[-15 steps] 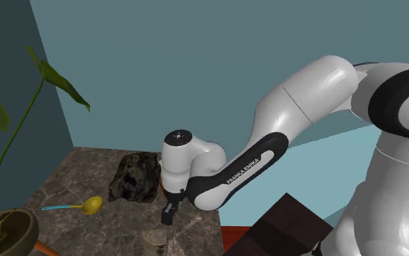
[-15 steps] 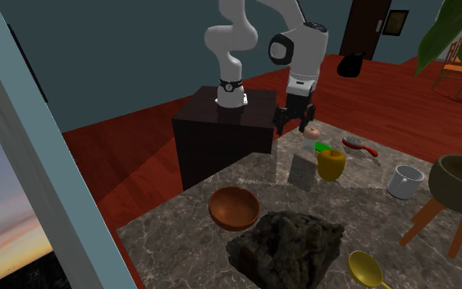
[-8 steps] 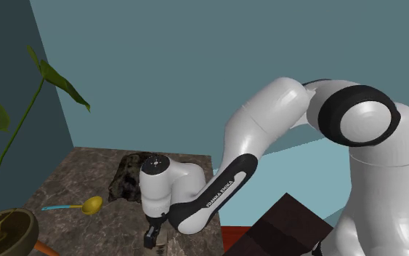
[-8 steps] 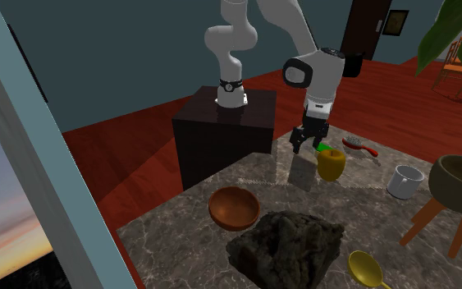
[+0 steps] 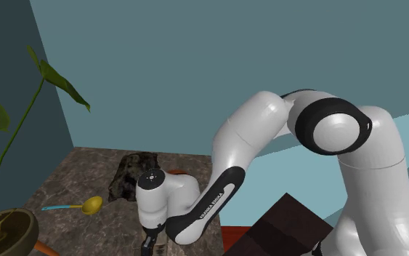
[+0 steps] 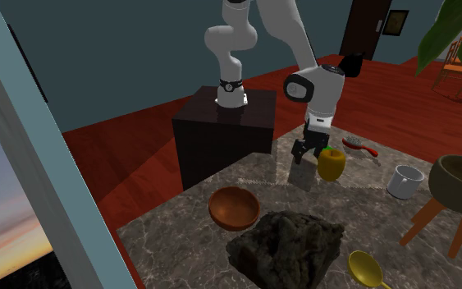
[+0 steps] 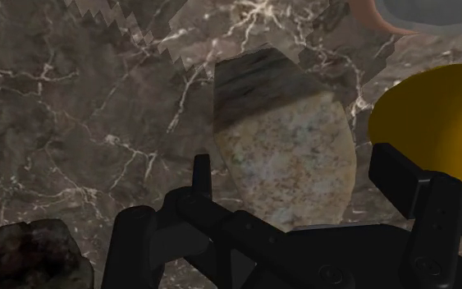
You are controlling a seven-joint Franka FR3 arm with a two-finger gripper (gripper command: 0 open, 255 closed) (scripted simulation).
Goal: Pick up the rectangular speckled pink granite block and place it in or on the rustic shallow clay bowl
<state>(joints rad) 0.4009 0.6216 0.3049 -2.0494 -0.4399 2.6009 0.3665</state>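
We see the hand (image 6: 306,153) lowered over the block (image 6: 301,175), its two fingers spread apart and straddling the block's top edge without clasping it. The block is a speckled grey-beige slab. It stands upright on the dark marbled table (image 6: 184,246), near the stand (image 6: 221,139), with a yellow pepper (image 6: 330,166) just beside it on the second exterior view's right. The bowl (image 6: 234,220), reddish brown, rests nearer that camera and to the view's left, apart from the block. Nearer still lies a dark rough rock (image 6: 286,246), with a yellow spoon (image 6: 367,269) at its right. A white cup (image 6: 404,182) and a red brush (image 6: 360,147) sit farther right. In the wrist view the hand (image 7: 296,168) frames the block (image 7: 282,156) between its fingers (image 7: 200,176). A strip of table (image 7: 73,107) shows between the stone and the finger on the pepper's side, so we judge the hand released, not gripping. The pepper (image 7: 434,115) sits just beyond that finger and the rock (image 7: 20,254) lies past the other. In the shoulder view the arm (image 5: 246,145) bends down to the table (image 5: 65,182). The hand (image 5: 150,246) is at the picture's lower edge, and the rock (image 5: 131,174) and spoon (image 5: 86,206) lie to its left in that view.
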